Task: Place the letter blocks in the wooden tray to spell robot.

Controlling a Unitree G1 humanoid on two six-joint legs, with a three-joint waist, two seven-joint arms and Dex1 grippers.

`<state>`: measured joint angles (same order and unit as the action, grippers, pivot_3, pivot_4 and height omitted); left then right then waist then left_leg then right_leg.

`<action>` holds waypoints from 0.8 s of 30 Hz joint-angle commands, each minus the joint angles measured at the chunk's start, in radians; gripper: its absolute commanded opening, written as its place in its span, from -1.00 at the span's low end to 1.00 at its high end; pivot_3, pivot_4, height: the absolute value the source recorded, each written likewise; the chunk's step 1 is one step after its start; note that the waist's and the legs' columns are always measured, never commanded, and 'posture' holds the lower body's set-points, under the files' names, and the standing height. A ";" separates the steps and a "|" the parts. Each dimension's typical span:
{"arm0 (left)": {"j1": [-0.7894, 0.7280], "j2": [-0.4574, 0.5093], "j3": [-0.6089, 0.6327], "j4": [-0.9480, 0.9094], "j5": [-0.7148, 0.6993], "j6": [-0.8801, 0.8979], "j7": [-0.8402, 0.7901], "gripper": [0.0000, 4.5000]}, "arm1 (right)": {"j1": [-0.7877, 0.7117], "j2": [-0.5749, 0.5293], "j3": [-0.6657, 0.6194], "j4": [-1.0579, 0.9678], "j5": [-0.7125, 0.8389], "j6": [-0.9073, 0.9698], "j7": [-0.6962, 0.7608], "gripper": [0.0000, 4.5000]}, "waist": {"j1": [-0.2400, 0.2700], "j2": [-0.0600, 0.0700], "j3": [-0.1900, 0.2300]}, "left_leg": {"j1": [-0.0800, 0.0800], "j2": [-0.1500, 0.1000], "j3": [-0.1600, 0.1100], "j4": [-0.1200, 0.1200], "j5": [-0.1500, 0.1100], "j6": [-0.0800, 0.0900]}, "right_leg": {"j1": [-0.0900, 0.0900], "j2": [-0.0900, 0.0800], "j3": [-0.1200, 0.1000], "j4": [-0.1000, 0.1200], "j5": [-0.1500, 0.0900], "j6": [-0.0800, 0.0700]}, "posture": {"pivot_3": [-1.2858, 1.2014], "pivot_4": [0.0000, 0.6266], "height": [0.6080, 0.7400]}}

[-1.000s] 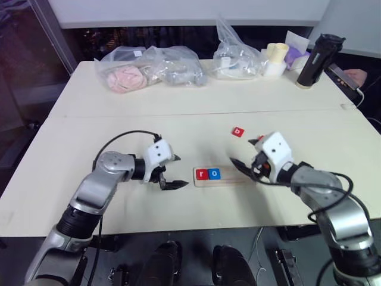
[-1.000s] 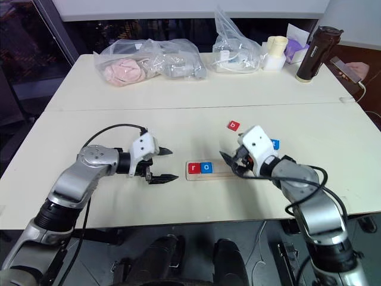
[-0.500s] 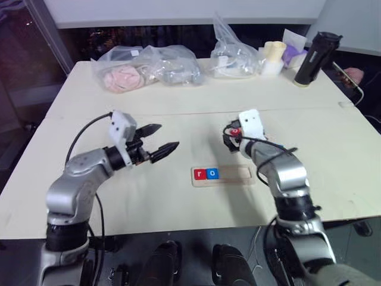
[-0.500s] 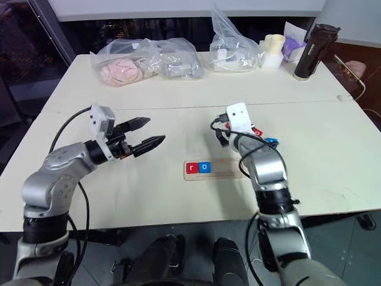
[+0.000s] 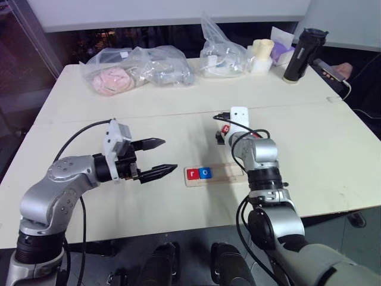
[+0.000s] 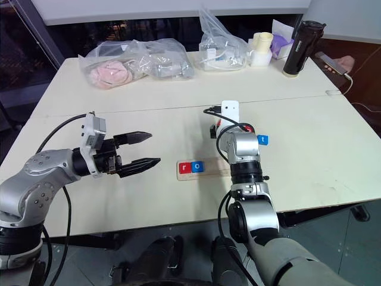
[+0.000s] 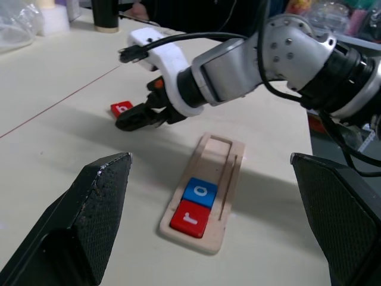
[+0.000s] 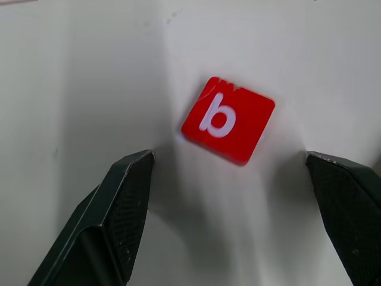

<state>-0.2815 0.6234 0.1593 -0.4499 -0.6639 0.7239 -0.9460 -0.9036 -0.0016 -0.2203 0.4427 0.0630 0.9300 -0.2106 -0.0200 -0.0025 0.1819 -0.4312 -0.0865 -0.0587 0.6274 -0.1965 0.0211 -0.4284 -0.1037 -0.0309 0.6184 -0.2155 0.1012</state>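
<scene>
1. Right gripper [image 8: 226,173] has swung from the tray [image 5: 229,173] out to the b block [image 8: 228,127], jaws wide and empty.
2. Left gripper [image 5: 159,156] lifted away, open, empty.
3. Tray holds r [image 7: 191,218] and o [image 7: 202,192]; b looks next.

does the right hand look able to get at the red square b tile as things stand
Probably yes: the right hand is open just short of the red square b tile, which lies flat and alone on the table with nothing between.
</scene>
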 commanded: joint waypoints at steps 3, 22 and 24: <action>-0.012 0.002 -0.017 -0.018 -0.011 -0.026 0.031 0.99 | -0.092 0.029 -0.075 0.166 0.039 -0.081 -0.074 0.81 | -0.001 0.000 0.000 | 0.005 0.001 0.000 -0.001 0.000 0.000 | 0.003 0.001 0.000 0.000 0.000 -0.001 | 0.03 -0.52 0.97; -0.024 -0.004 -0.047 0.006 -0.006 -0.059 0.084 1.00 | -0.165 0.019 -0.049 0.253 0.048 -0.078 -0.110 -0.50 | -0.025 0.000 0.000 | 0.006 0.009 0.001 -0.003 0.002 -0.003 | 0.002 0.008 0.001 -0.001 0.002 -0.010 | 0.03 -0.52 0.97; -0.024 -0.001 -0.055 0.005 -0.014 -0.058 0.075 1.00 | -0.137 -0.007 -0.024 0.136 0.055 0.008 -0.076 -0.50 | -0.023 0.001 0.000 | 0.005 0.009 0.001 -0.004 0.002 -0.003 | 0.002 0.008 0.001 -0.001 0.002 -0.010 | 0.03 -0.52 0.97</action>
<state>-0.2912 0.6175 0.1003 -0.4322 -0.6638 0.6863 -0.8623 -1.0478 0.0069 -0.2717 0.6726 0.1116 0.8713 -0.3159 -0.0427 -0.0019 0.1820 -0.4260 -0.0771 -0.0579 0.6226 -0.1943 0.0178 -0.4271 -0.0954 -0.0300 0.6172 -0.2139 0.0911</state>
